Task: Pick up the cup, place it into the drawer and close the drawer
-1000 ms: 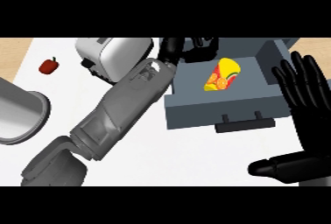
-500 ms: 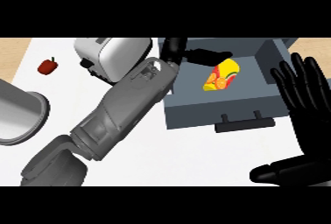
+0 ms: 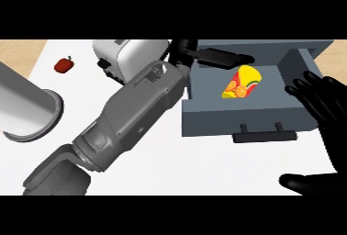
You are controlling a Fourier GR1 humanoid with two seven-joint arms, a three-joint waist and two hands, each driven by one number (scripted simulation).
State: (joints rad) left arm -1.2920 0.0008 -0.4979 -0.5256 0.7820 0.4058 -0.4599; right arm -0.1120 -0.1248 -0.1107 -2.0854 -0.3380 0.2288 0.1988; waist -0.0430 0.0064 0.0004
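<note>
Two steps of three: you look to have them behind you, judging by where the cup lies; only the closing is left.
Cup (image 3: pixel 242 83): you can see it, yellow with fruit print, lying on its side inside the drawer, towards the back.
Drawer (image 3: pixel 237 119): pulled fully open, its front panel facing you.
Drawer handle (image 3: pixel 265 136): dark bar on the front panel, nothing touching it.
Left hand (image 3: pixel 217 56): reached across over the back of the drawer just above the cup, fingers straight and holding nothing; no contact with the cup that you can make out.
Right hand (image 3: pixel 325 103): at the view's right edge beside the drawer's right wall, fingers spread and up, resting, nothing in it.
Left to do: you need the left arm out of the drawer, then a push on the front panel until it shuts.
Watch for: the forearm crosses the drawer's left wall, so clear it first.
</note>
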